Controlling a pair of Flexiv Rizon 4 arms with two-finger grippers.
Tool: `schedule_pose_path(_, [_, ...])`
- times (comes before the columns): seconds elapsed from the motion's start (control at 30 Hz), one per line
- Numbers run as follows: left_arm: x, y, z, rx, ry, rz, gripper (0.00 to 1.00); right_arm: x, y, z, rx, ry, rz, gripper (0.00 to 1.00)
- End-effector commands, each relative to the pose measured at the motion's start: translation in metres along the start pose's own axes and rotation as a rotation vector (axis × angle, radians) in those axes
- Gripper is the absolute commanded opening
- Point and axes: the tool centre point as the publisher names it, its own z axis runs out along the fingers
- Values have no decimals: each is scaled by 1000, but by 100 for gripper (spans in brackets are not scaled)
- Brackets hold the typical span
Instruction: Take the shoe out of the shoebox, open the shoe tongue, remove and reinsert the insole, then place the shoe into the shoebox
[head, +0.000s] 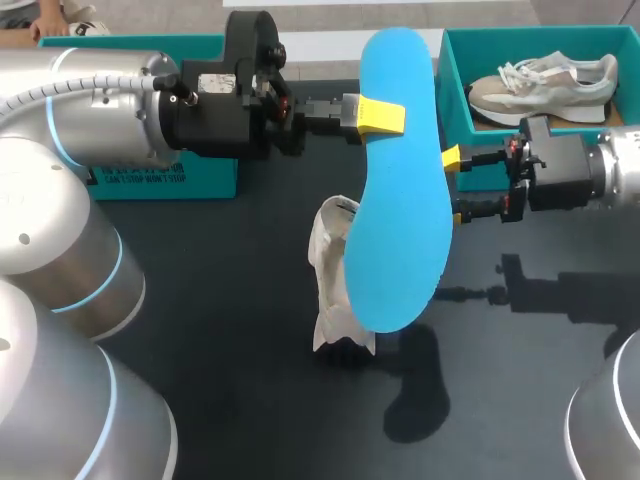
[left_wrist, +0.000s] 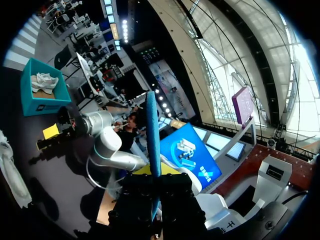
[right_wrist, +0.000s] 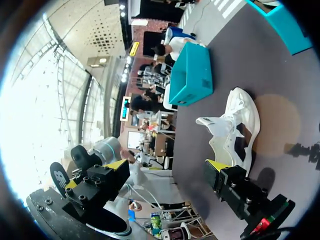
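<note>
While left fingers (head: 380, 115) clamp blue insole (head: 400, 200), right fingers (head: 451, 158) spread wide beside it

Table (head: 250, 400) — dark matte top, shadows lying across it. Teal box (head: 200, 182) at my back left, print on its side. Spare grey-white sneaker (head: 545, 88) — back right, resting on its side.

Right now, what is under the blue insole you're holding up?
The white shoe sits on the table beneath the blue insole held by the left gripper. From above, the insole hides part of the shoe's side.
</note>
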Motion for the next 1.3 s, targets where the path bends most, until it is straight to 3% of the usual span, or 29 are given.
schedule_pose_path(0.03, [-3,4,-1,6,-19,44,0,0,1,2,0,-1,0,100])
schedule_pose_path(0.3, [-22,4,-18,31,-18,450,0,0,1,2,0,-1,0,100])
schedule_pose_path(0.37, [-29,6,-21,4,-65,647,0,0,1,2,0,-1,0,100])
schedule_pose_path(0.47, [-34,3,-26,7,-54,753,0,0,1,2,0,-1,0,100])
schedule_pose_path(0.7, [-47,-3,-33,-158,-120,1148,0,0,1,2,0,-1,0,100])
schedule_pose_path(0.9, [-59,3,-42,-205,-126,1457,0,0,1,2,0,-1,0,100])
schedule_pose_path(1.3, [-59,6,-45,-208,-121,1494,0,0,1,2,0,-1,0,100])
